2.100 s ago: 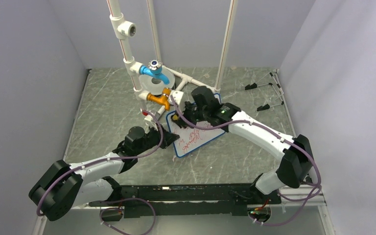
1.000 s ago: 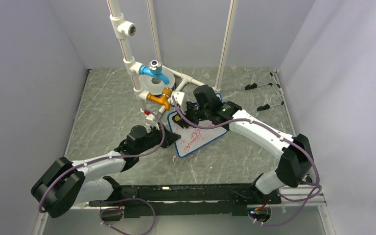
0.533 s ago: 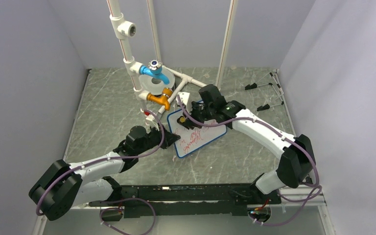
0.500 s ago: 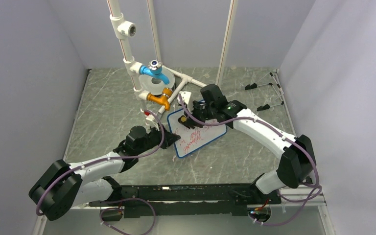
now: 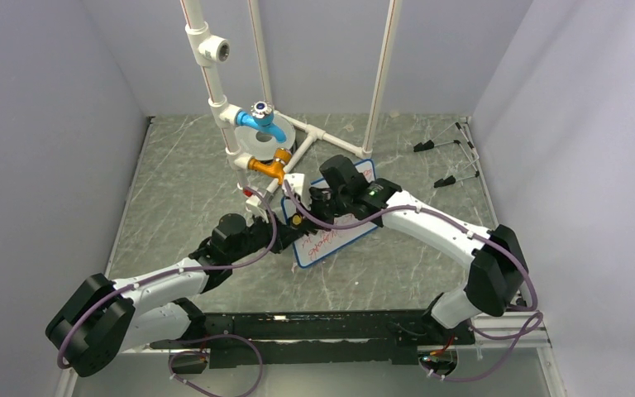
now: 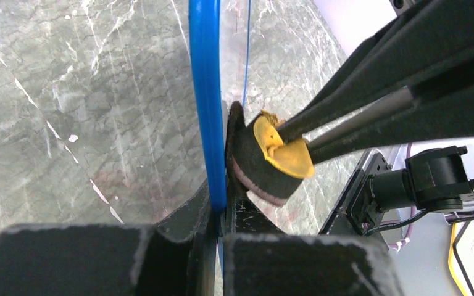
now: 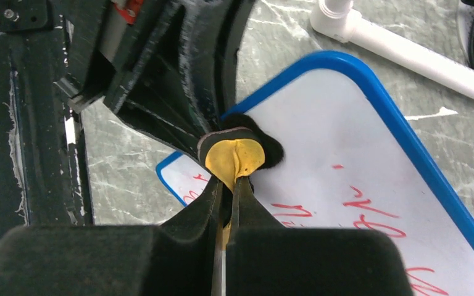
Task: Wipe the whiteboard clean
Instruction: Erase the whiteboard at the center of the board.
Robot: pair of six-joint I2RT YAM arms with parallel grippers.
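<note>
The whiteboard (image 5: 341,235) is held tilted above the marble table, blue-rimmed, with red handwriting (image 7: 370,213) on its near part. My left gripper (image 5: 284,233) is shut on the board's left blue rim (image 6: 208,92), pinching the edge between its jaws (image 6: 219,213). My right gripper (image 7: 228,185) is shut on a round eraser (image 7: 236,154) with a yellow top and a black felt pad. The eraser (image 6: 270,161) presses on the board face right beside the rim and close to the left fingers (image 7: 179,105). In the top view the eraser (image 5: 297,221) sits at the board's left end.
A white PVC pipe frame (image 5: 215,91) rises behind the board, with a blue valve (image 5: 258,121), an orange valve (image 5: 268,167) and a round grey disc (image 5: 256,147). A pipe (image 7: 401,46) lies just past the board's far edge. Black clips (image 5: 434,146) lie at the back right.
My right gripper has dragged the eraser leftward and nearer across the board to its left edge. The left gripper has kept its hold on the rim.
</note>
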